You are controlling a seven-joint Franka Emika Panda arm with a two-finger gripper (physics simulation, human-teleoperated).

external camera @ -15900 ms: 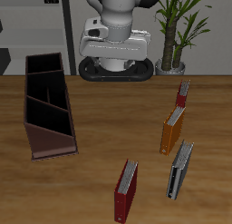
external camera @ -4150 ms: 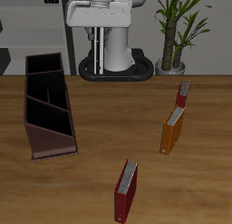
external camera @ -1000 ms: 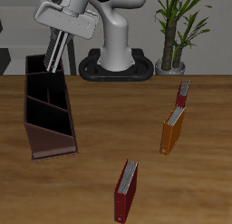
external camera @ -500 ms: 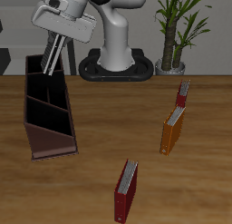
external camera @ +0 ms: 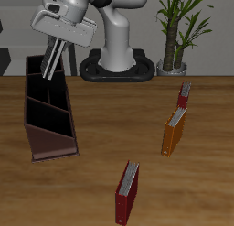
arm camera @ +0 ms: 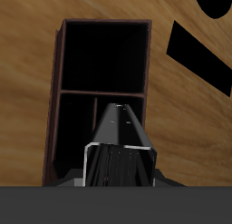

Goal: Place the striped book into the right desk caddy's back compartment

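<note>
Striped book [external camera: 51, 58] clamped edge-down in the claw [external camera: 58, 43], tilted and hung above the right desk caddy [external camera: 47, 115], lined up to drop into the back compartment [external camera: 43, 67].

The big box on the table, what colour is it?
Dark maroon-brown: the right desk caddy, clearest in the exterior view.

Office: desk caddy [external camera: 47, 111], books [external camera: 175, 131], plant [external camera: 179, 28]

White rounded arm segments [external camera: 117, 33], grey hand, black oval base [external camera: 117, 70].
</note>
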